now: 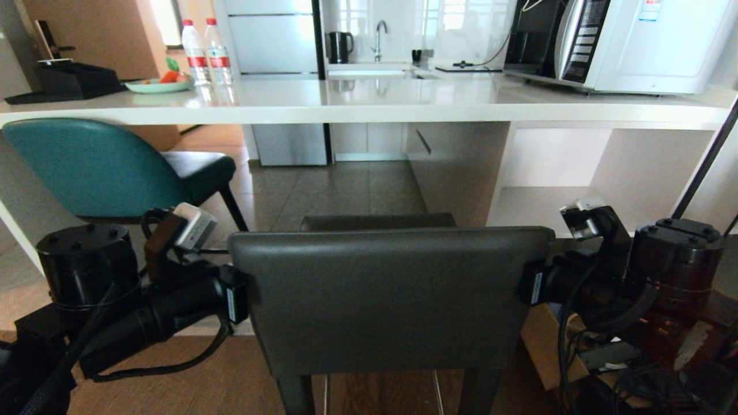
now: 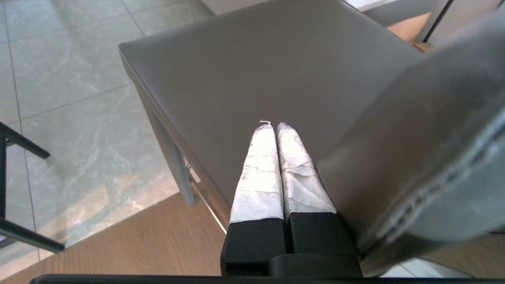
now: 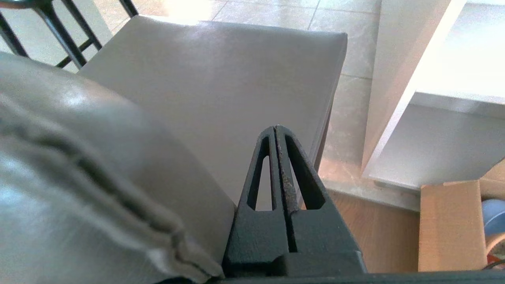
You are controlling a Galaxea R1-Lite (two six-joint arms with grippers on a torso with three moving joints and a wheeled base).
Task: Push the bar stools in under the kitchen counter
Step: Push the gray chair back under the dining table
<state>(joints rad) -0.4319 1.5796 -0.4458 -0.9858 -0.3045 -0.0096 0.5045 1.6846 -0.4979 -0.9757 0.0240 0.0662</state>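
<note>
Two end effectors, left [image 2: 276,128] and right [image 3: 275,130], fingers pressed together, flank the grey stool's backrest [image 1: 386,294], bracing it for a straight push. Its seat lies short of the table's near edge [image 1: 369,115]; the teal stool [image 1: 92,167] sits beneath the table's left end.

Grey tiled floor [image 1: 340,190] meets wood flooring [image 1: 190,392] at six o'clock; daylight glares off a sink [image 1: 369,72] and what seems a window [image 1: 444,23] at twelve.
</note>
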